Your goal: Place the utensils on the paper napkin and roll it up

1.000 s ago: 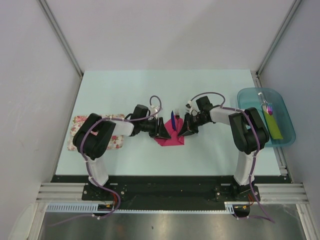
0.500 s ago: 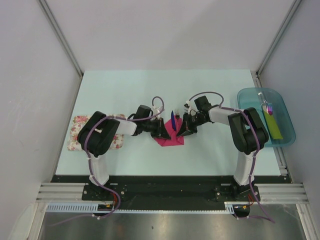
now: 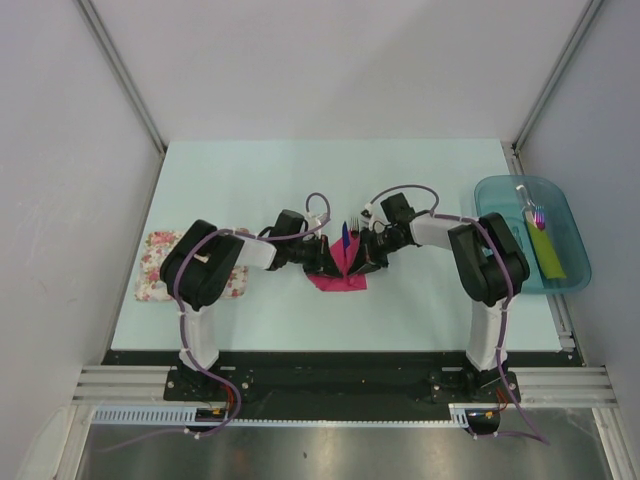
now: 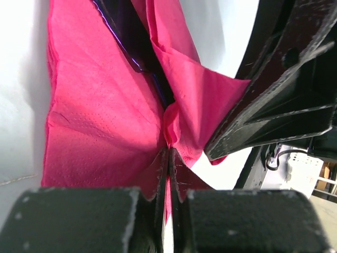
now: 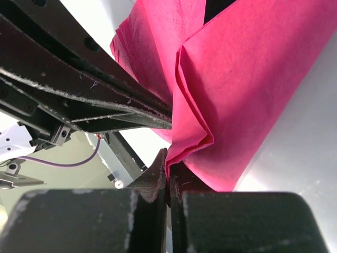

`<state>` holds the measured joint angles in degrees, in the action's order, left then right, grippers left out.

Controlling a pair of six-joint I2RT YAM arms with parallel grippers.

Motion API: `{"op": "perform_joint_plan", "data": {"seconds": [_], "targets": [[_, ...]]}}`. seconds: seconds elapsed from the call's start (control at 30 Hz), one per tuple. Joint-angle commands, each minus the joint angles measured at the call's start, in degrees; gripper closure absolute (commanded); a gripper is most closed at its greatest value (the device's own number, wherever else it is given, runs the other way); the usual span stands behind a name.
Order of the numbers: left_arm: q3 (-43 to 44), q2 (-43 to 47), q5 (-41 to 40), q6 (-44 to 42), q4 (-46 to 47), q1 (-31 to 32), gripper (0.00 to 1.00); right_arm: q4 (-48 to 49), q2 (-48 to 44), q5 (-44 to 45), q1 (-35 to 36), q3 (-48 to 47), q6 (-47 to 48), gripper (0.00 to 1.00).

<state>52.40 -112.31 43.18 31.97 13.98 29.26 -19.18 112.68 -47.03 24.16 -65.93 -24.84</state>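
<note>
On the pale worktop (image 3: 300, 180), the magenta paper napkin (image 3: 338, 280) is gathered up between the two arms. Its opposite edges are lifted inward, apparently to fold the paper over what lies on it before rolling. The left tool (image 4: 168, 158) is clenched on a bunched edge of the napkin, and the right tool (image 5: 168, 161), facing it, likewise pinches a fold. A dark blue utensil (image 4: 129, 37) lies in the crease just beyond the left tool's tips. The fork (image 3: 352, 228) shows only its tines, the handle hidden beneath paper and tools.
</note>
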Motion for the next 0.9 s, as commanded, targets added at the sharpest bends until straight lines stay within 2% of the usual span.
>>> {"op": "perform_joint_plan", "data": {"seconds": [0.0, 0.5, 0.57, 0.67, 0.73, 0.77, 0.87], "targets": [[1.8, -0.5, -1.1, -0.7, 0.8, 0.4, 0.95, 2.0, 1.0, -1.0, 1.1, -2.3, -1.4, 1.0], [2.0, -0.3, -0.9, -1.4, -0.2, 0.4, 0.94, 5.0, 3.2, -1.2, 2.3, -1.9, -3.5, 1.0], [2.0, 0.5, -0.5, -1.3, -0.6, 0.3, 0.86, 5.2, 3.6, -1.1, 2.3, -1.7, -3.5, 0.99], [0.7, 3.3, 0.1, -0.9, 0.1, -0.5, 0.73, 5.6, 4.3, -1.1, 2.3, -1.7, -3.4, 0.9], [-0.4, 5.3, 0.3, -0.7, 0.7, -1.4, 0.68, 6.1, 4.5, -1.3, 2.3, -1.7, -3.7, 0.86], [-1.5, 6.9, 0.3, -0.5, 0.7, -2.6, 0.65, 6.3, 4.7, -1.4, 2.2, -1.7, -3.9, 0.8], [-3.1, 9.3, 0.4, -1.2, -0.4, -5.8, 0.61, 7.4, 4.9, -1.6, 2.4, -1.6, -4.6, 0.75]]}}
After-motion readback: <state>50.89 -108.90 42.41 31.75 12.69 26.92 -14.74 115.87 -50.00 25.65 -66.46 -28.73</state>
